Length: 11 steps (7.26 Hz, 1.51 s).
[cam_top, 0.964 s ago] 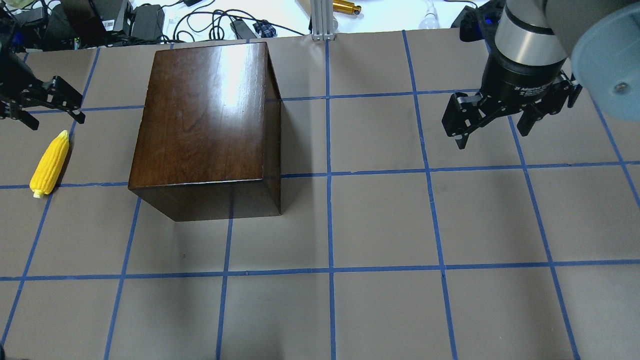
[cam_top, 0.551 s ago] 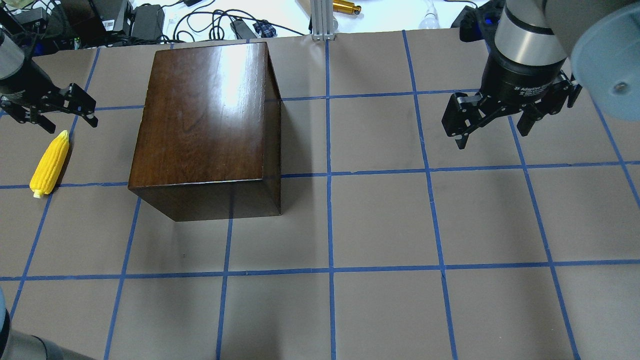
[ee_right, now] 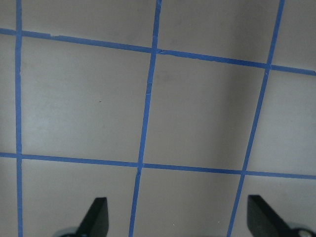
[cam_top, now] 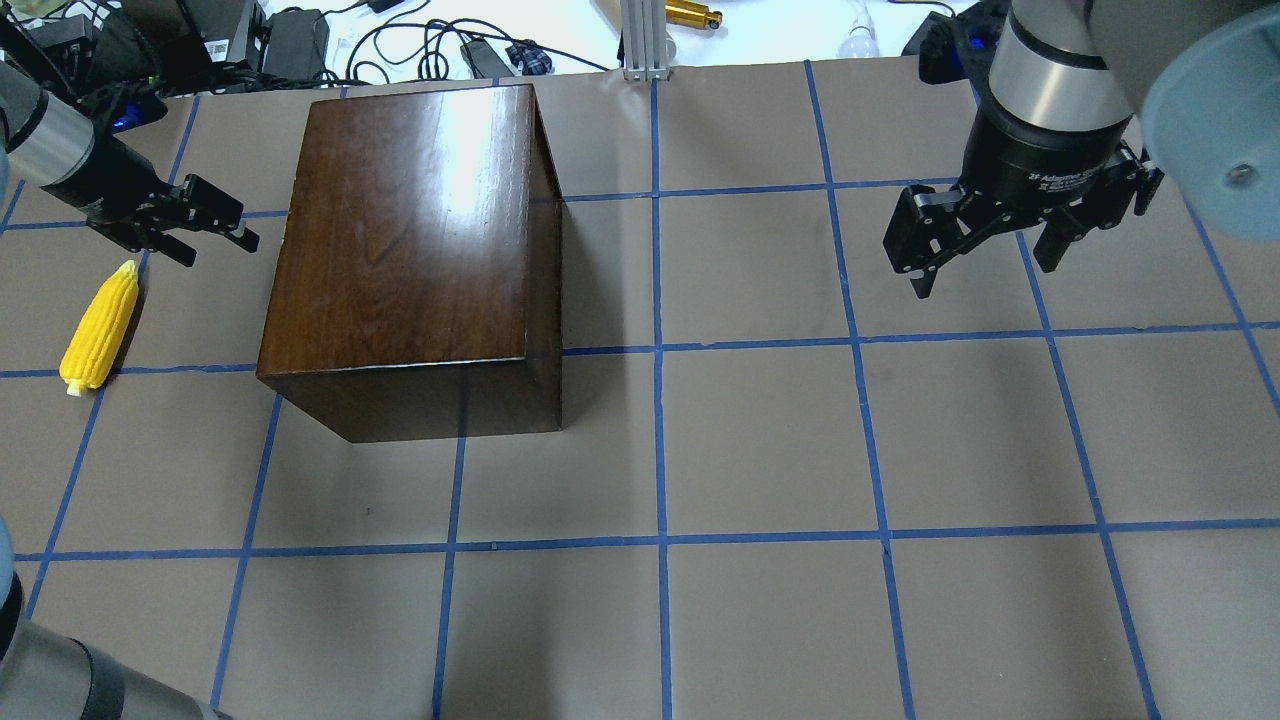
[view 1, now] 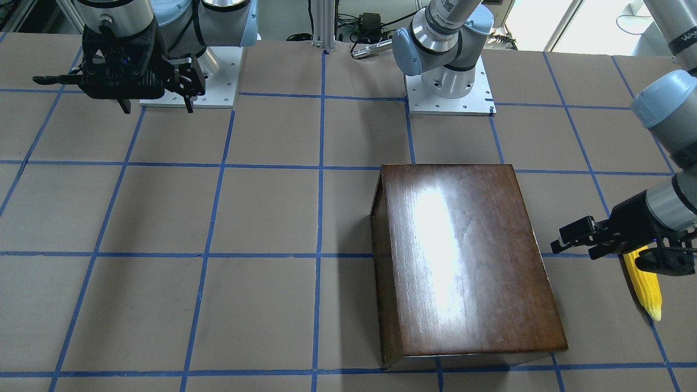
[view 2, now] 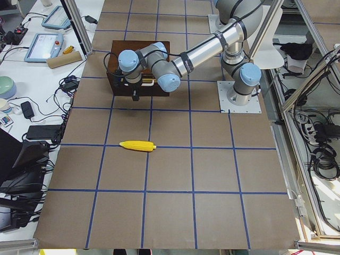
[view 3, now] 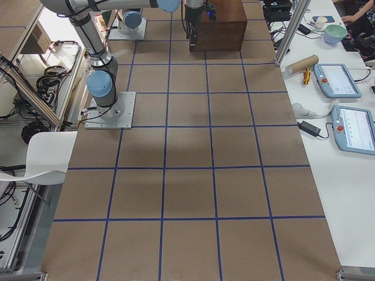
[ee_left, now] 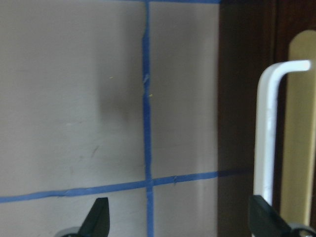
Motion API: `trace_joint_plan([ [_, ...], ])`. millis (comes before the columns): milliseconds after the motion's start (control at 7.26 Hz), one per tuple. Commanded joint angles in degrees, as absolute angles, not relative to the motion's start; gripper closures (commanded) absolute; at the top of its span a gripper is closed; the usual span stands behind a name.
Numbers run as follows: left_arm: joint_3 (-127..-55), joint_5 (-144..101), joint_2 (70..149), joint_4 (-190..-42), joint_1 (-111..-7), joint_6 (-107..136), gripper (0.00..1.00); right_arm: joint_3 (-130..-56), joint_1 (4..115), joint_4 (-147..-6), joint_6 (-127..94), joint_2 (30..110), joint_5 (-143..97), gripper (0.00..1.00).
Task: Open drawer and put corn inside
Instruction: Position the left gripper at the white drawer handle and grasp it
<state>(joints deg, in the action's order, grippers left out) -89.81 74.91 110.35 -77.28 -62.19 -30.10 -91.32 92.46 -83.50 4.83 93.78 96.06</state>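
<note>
1. L gripper: jaws spread wide, nothing held; faces closed drawer of box.
2. R gripper: jaws spread, nothing held; above table, well apart from box.
3. Corn: flat on table, near L gripper.

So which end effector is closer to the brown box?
The left end effector: it is right beside the box, near the corn. The right end effector hangs far off on the box's other side.

Glossy dark-brown wooden box, ribbed yellow plastic corn, matt brown table covering, smooth blue tape
</note>
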Motion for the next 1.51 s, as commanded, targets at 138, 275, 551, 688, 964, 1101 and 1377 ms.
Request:
trace_joint_plan([
  [138, -91.49, 73.57, 110.65, -77.43, -62.05, -30.41, 0.0, -91.32, 92.46, -83.5, 4.83, 93.78, 96.06, 0.0],
  [275, -91.67, 72.35, 110.74, -77.52, -62.05, -30.32, 0.0, -91.32, 92.46, -83.5, 4.83, 93.87, 96.06, 0.0],
  [551, -91.67, 71.98, 111.09, -77.61, -62.23, -30.32, 0.0, -91.32, 92.46, -83.5, 4.83, 93.87, 96.06, 0.0],
  [688, -91.67, 71.9, 111.27, -77.61, -62.31, -30.24, 0.0, -91.32, 92.46, -83.5, 4.83, 93.87, 96.06, 0.0],
  [964, -92.37, 71.81, 111.71, -77.26, -62.49, -30.23, 0.0, -91.32, 92.46, -83.5, 4.83, 93.87, 96.06, 0.0],
  [1101, -92.37, 71.81, 111.97, -77.26, -62.49, -30.23, 0.0, -91.32, 92.46, -83.5, 4.83, 93.87, 96.06, 0.0],
  [1377, -92.46, 71.89, 112.85, -77.26, -62.49, -30.15, 0.0, -91.32, 92.46, -83.5, 4.83, 93.78, 96.06, 0.0],
])
